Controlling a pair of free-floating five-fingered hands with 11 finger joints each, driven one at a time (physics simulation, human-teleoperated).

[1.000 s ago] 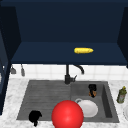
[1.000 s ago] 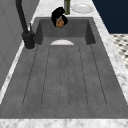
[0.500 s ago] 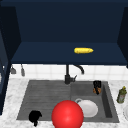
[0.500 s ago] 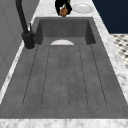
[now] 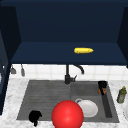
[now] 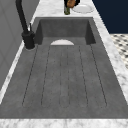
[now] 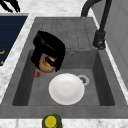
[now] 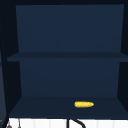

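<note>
The potato (image 7: 46,65) is brown and round, and it hangs in the air over the sink bowl (image 7: 100,82), near the bowl's front wall as the right side view shows it. The right hand (image 7: 48,48) sits on top of it, palm down, with its fingers curled round the potato and holding it tight. In the front view the same hand (image 5: 102,85) is at the right end of the sink, with the brown potato (image 5: 102,91) peeking out under it.

Just under the potato, on the floor of the bowl, lies a tiny red thing (image 7: 36,74); I cannot tell what it is. Beside it is a white plate (image 7: 66,88), lying flat near the drain (image 7: 83,80).

The left hand (image 5: 35,116) hangs at the front left corner of the sink; I cannot tell how its fingers are.

A big red ball (image 5: 67,115) is in front of the plate. The black tap (image 5: 67,76) stands behind the sink. A green bottle (image 5: 121,94) stands on the counter to the right. A yellow corn cob (image 5: 83,50) lies on the cabinet shelf above.
</note>
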